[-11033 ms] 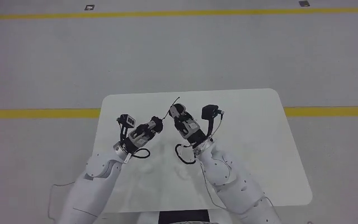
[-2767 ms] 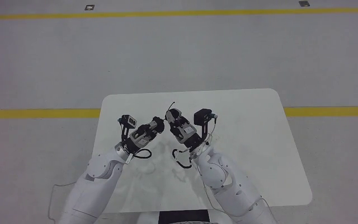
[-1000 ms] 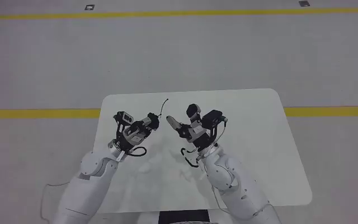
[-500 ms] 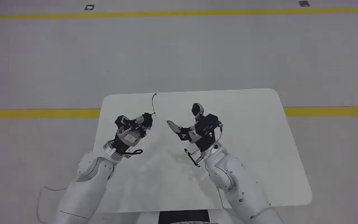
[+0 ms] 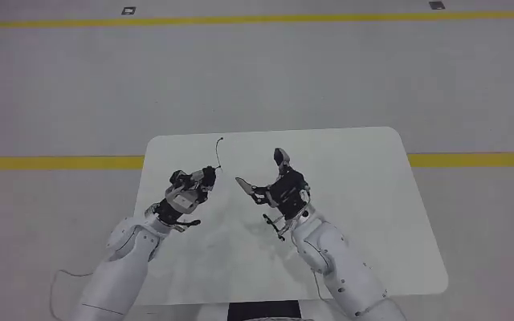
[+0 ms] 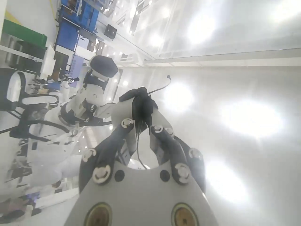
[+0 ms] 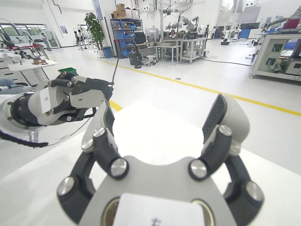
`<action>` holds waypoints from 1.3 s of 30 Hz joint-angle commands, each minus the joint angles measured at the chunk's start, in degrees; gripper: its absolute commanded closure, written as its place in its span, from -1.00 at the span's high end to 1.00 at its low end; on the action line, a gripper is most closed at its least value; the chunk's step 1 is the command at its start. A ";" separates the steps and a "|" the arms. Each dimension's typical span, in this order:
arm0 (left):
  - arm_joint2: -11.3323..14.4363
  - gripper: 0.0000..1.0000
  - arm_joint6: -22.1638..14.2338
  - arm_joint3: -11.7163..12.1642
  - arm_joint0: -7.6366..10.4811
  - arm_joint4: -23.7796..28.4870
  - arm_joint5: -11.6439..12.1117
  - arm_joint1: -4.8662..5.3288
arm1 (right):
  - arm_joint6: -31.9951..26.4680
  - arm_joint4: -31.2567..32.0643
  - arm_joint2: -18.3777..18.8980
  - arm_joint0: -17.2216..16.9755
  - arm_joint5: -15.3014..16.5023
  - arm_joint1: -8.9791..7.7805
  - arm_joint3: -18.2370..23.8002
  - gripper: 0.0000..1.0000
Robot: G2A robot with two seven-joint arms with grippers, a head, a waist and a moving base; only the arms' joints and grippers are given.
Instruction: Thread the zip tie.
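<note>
The left gripper is pinching the zip tie between fully closed fingertips. The right gripper is hanging spread wide, holding nothing and touching nothing. In the top view the left gripper is sitting at about 9 o'clock from the right one, near it but apart, and both are raised over the white table. The tie is standing out of the pinch as a thin black strand curving toward 12 o'clock, ending in a small knob that is probably its head. In the left wrist view a second thin length is trailing back from the fingertips toward the palm; whether the two lengths are already forming a closed loop is too fine to tell. The strap is looking very light, narrow and springy, so it is likely bending away under any sideways push and slipping on its smooth plastic. The best hold for the right gripper is probably just behind the exposed end, close beyond the left fingertips, where the short length is flexing least, closing gently and squarely across its flat faces.
</note>
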State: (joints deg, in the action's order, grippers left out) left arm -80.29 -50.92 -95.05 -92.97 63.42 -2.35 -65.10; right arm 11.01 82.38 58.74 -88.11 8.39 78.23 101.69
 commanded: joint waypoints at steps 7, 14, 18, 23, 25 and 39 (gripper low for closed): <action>0.00 -1.00 0.00 0.00 0.00 0.00 0.00 0.00 | 1.21 0.01 -2.92 1.20 0.17 0.42 -2.70 0.12; 0.00 -1.00 0.00 0.00 0.00 0.00 0.00 0.00 | 2.24 -0.58 -4.45 2.36 -1.01 0.84 -4.59 -0.24; 0.00 -1.00 0.00 0.00 0.00 0.00 0.00 0.00 | 2.56 -0.58 -5.11 3.20 -1.65 1.07 -5.51 -0.26; 0.00 -1.00 0.00 0.00 0.00 0.00 0.00 0.00 | 3.07 -1.04 -6.03 3.81 -1.57 1.31 -6.12 -0.30; 0.00 -1.00 0.00 0.00 0.00 0.00 0.00 0.00 | 3.28 -1.15 -6.31 3.90 -1.38 1.36 -6.13 -0.30; 0.00 -1.00 0.00 0.00 0.00 0.00 0.00 0.00 | 3.61 -2.00 -7.35 4.25 -0.15 1.54 -5.56 -0.24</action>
State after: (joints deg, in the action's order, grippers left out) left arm -80.29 -50.91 -95.05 -92.97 63.42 -2.36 -65.10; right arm 14.62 80.50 51.53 -83.93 8.14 79.74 96.20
